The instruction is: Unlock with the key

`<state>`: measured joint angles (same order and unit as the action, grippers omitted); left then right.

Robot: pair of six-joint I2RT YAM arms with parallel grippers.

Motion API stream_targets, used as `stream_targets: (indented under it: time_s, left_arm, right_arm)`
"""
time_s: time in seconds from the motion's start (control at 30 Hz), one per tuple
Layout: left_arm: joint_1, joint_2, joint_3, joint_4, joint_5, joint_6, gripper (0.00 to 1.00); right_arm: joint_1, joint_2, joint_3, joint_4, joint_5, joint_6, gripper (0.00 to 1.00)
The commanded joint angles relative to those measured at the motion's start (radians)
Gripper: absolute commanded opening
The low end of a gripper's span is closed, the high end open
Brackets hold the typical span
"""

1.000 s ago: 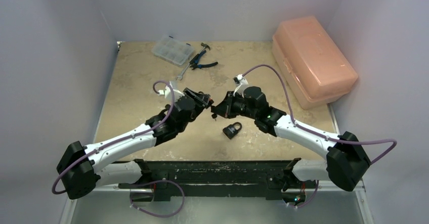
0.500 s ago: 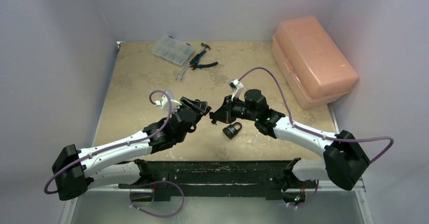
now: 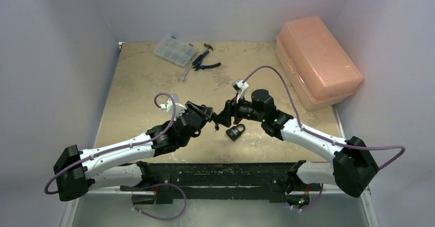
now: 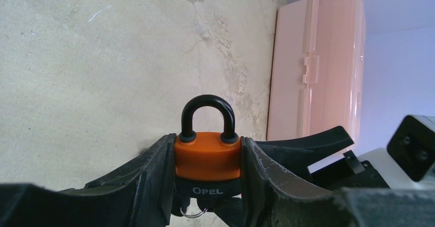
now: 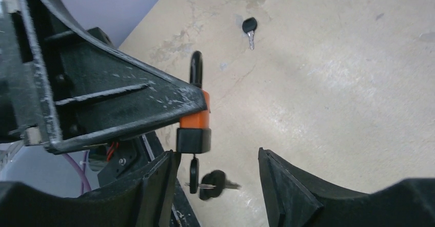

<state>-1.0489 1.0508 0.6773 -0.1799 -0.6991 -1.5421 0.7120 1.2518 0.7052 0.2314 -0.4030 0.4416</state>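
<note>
An orange padlock [image 4: 208,158] with a black base and a black shackle is clamped by its sides in my left gripper [image 4: 208,141], held above the table. Both shackle legs sit in the body. In the right wrist view a black-headed key [image 5: 193,173] sticks into the underside of the padlock [image 5: 196,119]. A second key [image 5: 215,179] dangles from the first on a ring. My right gripper [image 5: 215,155] stands open around the keys, touching neither. From above, the left gripper [image 3: 208,113] and the right gripper [image 3: 220,118] meet tip to tip.
A dark padlock [image 3: 235,131] lies on the table just in front of the grippers. A loose key [image 5: 249,27] lies on the table farther off. A pink plastic box [image 3: 317,60] fills the back right. A clear organiser [image 3: 175,50], pliers [image 3: 204,63] and a wrench [image 3: 185,73] lie at the back.
My right gripper has opened and let go of the key, which stays in the padlock. Both grippers have shifted a little toward the near edge.
</note>
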Motion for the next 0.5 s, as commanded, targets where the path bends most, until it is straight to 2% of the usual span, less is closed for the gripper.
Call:
stream_targets:
  time_s: [0.0,0.47]
  left_arm:
    - [-0.025,0.025,0.053,-0.005,0.047,-0.021,0.0]
    - [-0.025,0.027,0.047,0.03,0.043,-0.053,0.0]
  right_arm:
    - [-0.006,-0.08,0.049,0.075,-0.001,-0.067,0.66]
    - [0.019,-0.029,0.045,0.117,-0.01,-0.043,0.62]
